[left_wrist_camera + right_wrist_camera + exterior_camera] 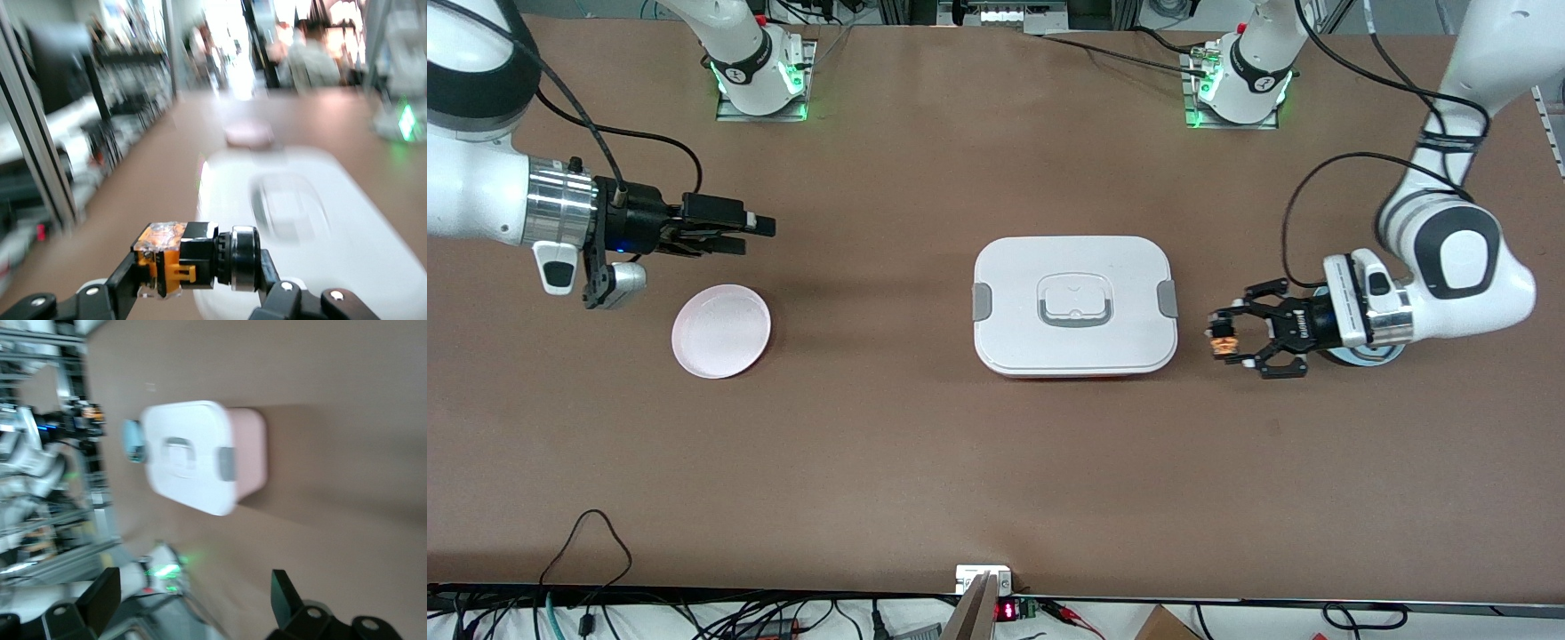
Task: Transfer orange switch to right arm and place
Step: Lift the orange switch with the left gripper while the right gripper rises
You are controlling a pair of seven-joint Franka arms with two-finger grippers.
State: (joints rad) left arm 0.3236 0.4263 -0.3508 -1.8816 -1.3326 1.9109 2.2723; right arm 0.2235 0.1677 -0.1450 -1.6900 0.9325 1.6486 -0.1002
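Front view: orange switch [1224, 342] clamped between left gripper [1238, 339] jaws

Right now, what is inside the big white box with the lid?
I cannot tell. The white box has its lid shut, with grey clips at both ends, so anything inside is covered. Only a grey handle lies on top.

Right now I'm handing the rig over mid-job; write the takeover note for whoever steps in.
Left gripper: shut on the orange switch, held in the air beside the white lidded box, at the left arm's end.
Right gripper: open, empty, above the table near the pink plate.
Done: switch picked up.
Left: bring the grippers together, pass the switch to the right gripper, then place it.
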